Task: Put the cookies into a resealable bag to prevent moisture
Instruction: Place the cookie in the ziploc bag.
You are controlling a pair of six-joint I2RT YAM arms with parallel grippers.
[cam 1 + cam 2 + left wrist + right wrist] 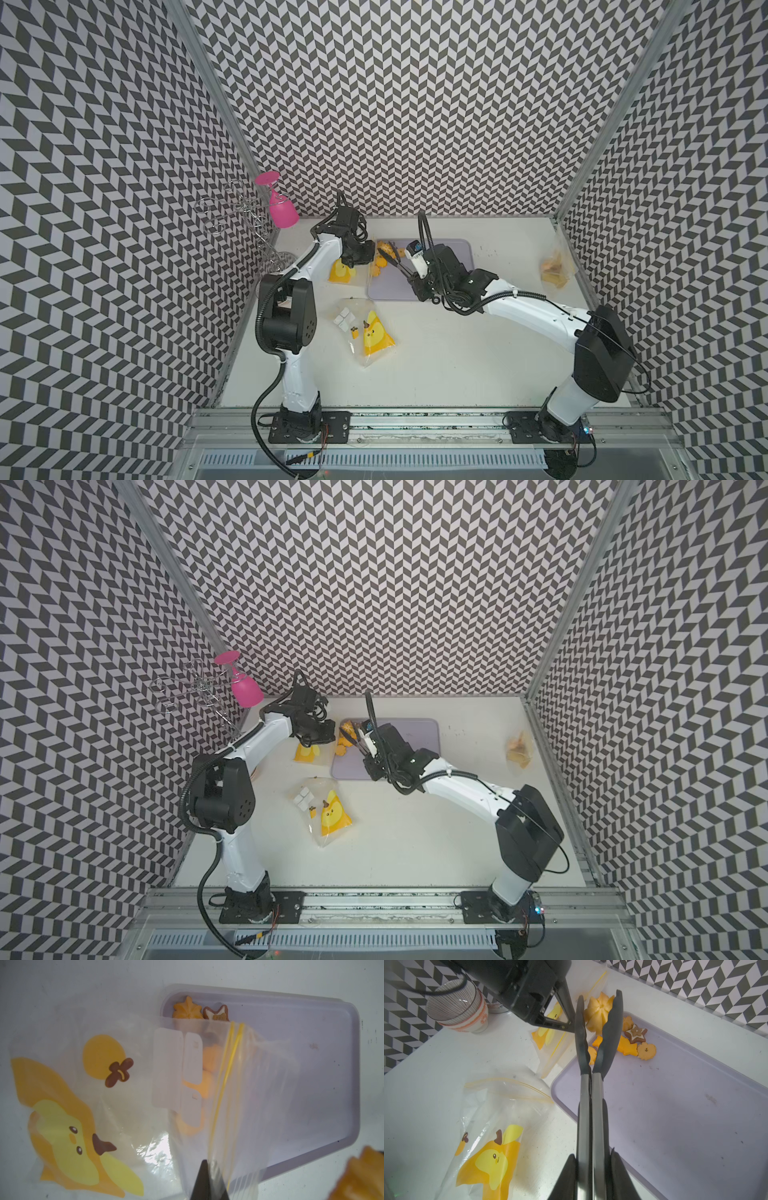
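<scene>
No legible text; white labels [192, 1059] on clear bag [128, 1105] bear tiny marks, unreadable.

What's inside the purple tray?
A few cookies huddle in one corner of the tray; the rest looks bare. The tongs and the clear bag cover some, so I can't count them all.

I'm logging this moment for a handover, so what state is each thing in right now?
left tool: shut on held bag at its zip edge.
held bag: unsealed, at the tray's corner.
right tool: shut on tongs.
tongs: clamped on flower cookie.
other cookies: loose on tray.
second bag: lying on the table, zip open.
far bag: filled; seal unclear.
pink goblet: hanging upside down.
</scene>
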